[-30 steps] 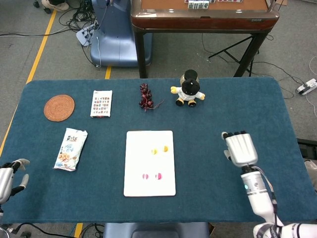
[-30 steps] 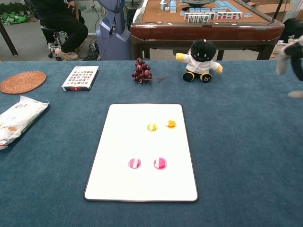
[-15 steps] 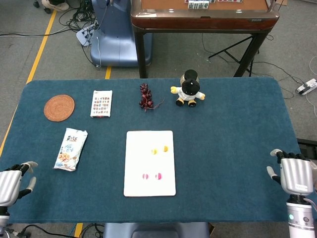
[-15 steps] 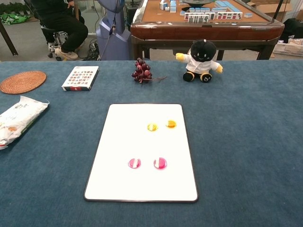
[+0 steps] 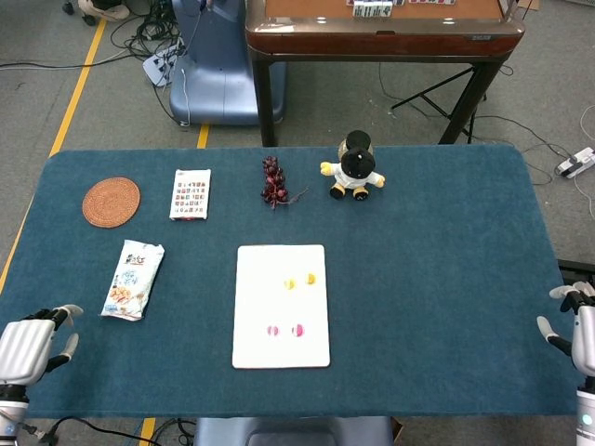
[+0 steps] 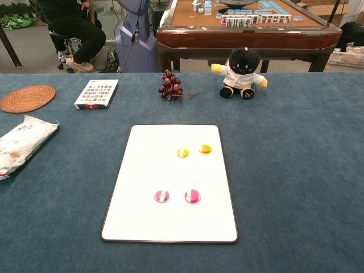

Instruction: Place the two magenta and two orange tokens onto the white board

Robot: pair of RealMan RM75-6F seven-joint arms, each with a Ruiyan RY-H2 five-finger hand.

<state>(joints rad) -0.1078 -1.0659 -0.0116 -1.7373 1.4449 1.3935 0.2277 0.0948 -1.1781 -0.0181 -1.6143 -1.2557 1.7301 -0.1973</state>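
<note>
The white board (image 5: 281,307) (image 6: 170,182) lies flat in the middle of the blue table. Two orange tokens (image 5: 299,281) (image 6: 194,151) sit side by side on its upper half. Two magenta tokens (image 5: 286,330) (image 6: 177,197) sit side by side on its lower half. My left hand (image 5: 28,349) hovers at the near left corner, fingers apart and holding nothing. My right hand (image 5: 578,327) shows only partly at the right edge of the head view, fingers spread and empty. Neither hand appears in the chest view.
A woven coaster (image 5: 111,202), a card pack (image 5: 191,194) and a snack bag (image 5: 134,279) lie on the left. Dark grapes (image 5: 272,180) and a plush toy (image 5: 354,168) stand at the back. A mahjong table (image 5: 381,28) is behind.
My right hand has drawn back from the table's right side toward the near right corner, almost leaving the head view. My left hand has shifted slightly right. The tokens and board stayed put.
</note>
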